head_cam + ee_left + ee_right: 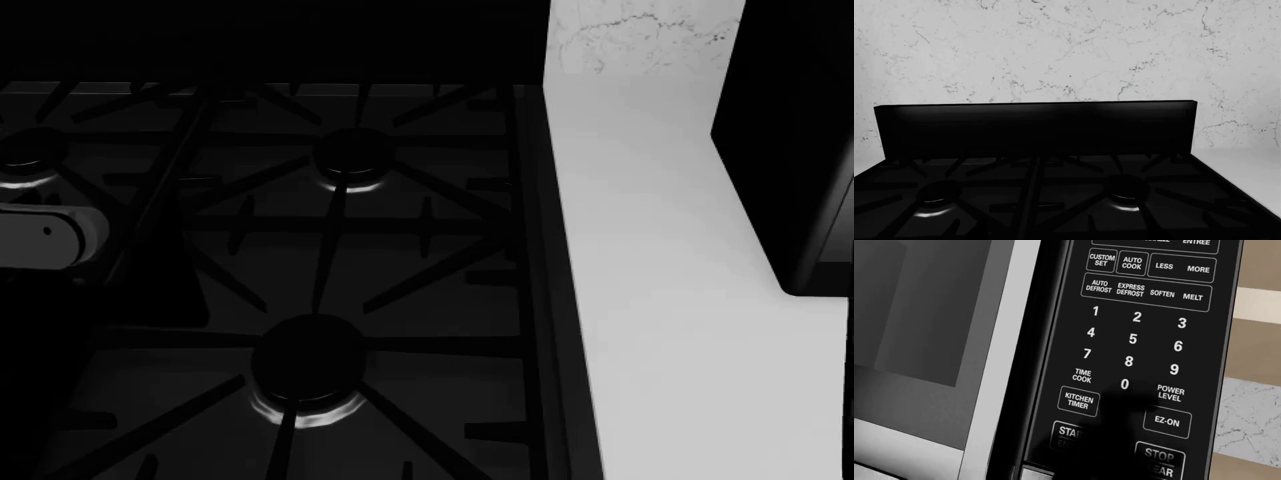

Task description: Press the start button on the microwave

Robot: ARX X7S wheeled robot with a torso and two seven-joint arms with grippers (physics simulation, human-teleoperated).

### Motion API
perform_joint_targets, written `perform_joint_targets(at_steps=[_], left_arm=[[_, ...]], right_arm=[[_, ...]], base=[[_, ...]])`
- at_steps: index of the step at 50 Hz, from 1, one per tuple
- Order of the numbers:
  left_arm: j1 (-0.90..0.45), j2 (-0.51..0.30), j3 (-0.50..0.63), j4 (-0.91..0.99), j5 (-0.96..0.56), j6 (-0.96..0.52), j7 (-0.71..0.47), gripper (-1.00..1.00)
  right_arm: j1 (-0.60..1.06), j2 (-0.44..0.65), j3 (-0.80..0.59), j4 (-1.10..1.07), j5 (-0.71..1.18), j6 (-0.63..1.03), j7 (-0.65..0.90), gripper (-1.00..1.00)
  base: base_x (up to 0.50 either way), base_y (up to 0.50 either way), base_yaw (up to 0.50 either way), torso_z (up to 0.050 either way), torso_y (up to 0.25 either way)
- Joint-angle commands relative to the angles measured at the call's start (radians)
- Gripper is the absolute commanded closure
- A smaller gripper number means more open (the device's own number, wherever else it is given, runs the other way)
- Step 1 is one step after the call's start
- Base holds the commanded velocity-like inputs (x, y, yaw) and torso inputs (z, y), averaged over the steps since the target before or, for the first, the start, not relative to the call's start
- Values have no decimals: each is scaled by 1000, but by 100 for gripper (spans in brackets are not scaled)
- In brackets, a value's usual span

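The right wrist view faces the microwave's control panel (pixel 1141 340) up close, with the start button (pixel 1071 435) low on the keypad, left of the stop button (pixel 1159 460) and half under a dark shadow. Neither claw shows in any view, so their spread cannot be told. In the head view, the black gas stove (pixel 334 250) lies left of the white counter (pixel 667 300).
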Motion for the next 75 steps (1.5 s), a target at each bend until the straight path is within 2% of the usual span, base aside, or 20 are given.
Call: perform_joint_targets(at_steps=[1,19,39,75], left_arm=[[9,-3,1,-20,-4,24,-1,-100],[16,-9,5,-50,-9,50,-4,-100],[21,-20,4,-36,-25,44,-15,-100],[40,-35,14,-51,-35,74,-30,-100]], right_arm=[[-53,13,-50,-57,-13,-3,4,100],[-53,27,-152,-10,-101,-119,-83,100],[28,-4,-168,116,-147,-198,-136,100],[-3,-67,-181,371,-197,-375,-217,100]], base=[[0,0,0,0,0],[0,0,0,0,0],[0,0,0,0,0],[2,0,1,0,0]])
